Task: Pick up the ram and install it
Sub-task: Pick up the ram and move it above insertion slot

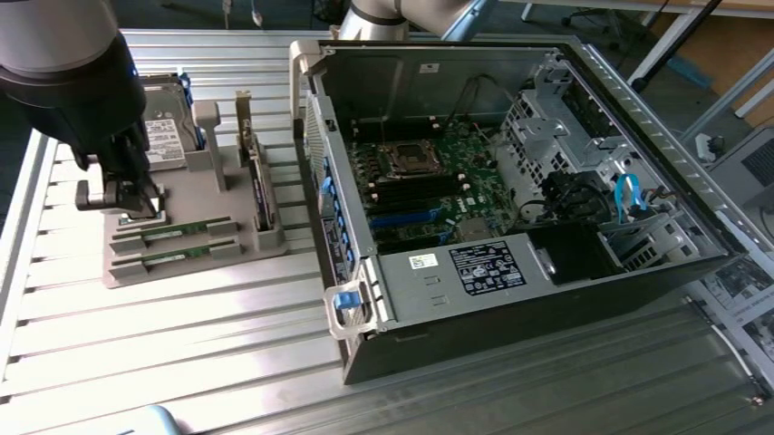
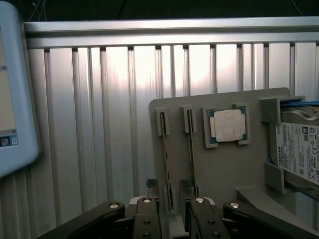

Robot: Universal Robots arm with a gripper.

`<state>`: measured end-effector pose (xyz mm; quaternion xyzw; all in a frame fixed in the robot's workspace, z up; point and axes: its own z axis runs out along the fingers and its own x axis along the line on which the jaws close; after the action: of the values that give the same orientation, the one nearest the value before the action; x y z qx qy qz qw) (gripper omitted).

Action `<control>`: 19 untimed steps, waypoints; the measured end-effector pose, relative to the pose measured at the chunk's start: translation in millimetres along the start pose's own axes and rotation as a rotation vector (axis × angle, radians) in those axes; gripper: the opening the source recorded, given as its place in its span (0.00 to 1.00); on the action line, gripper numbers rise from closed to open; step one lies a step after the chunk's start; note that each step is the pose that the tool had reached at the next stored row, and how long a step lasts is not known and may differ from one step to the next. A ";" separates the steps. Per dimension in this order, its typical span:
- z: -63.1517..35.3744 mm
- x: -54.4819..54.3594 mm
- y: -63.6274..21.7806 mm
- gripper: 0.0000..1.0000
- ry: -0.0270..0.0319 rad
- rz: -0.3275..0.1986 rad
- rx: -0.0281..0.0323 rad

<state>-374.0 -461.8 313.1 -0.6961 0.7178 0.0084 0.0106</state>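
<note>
**Item 1, the exterior view's left.** Black robot gripper [image 1: 136, 210] on a grey-and-black arm [image 1: 61, 54], hanging over the left end of the tray. Fingers [image 2: 149, 216] only partly open, holding nothing.

**Item 2.** Flat grey plastic tray [image 1: 181, 272] on the ribbed aluminium table [image 1: 181, 353]. It carries the ram: two long, thin green circuit-board sticks, each stood on its long edge in end brackets, side by side but apart. One stick [image 1: 170, 234] lies just beside the gripper, the other [image 1: 169, 258] just beyond it. In the wrist view one stick [image 2: 167, 164] runs straight into the gap between the fingers. Whether the fingertips have reached its height cannot be told.
Handling, as judged: light, stiff, brittle. Grip the two flat faces along the upper edge, squarely, avoiding the contact edge.

**Item 3.** Square silver processor chip [image 2: 227, 124] and silver hard drive with white label [image 1: 169, 131], on the same tray.

**Item 4, the exterior view's right.** Open black computer case [image 1: 508, 308] with green motherboard [image 1: 423, 177], well apart from the ram.
</note>
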 end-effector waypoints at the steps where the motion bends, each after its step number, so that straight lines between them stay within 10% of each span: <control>1: 0.3 0.0 0.0 0.30 0.0000 0.000 0.0000; 19: 6.2 0.2 0.0 0.30 0.0000 -0.002 -0.0001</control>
<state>-374.0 -461.8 306.9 -0.6969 0.7171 0.0084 0.0106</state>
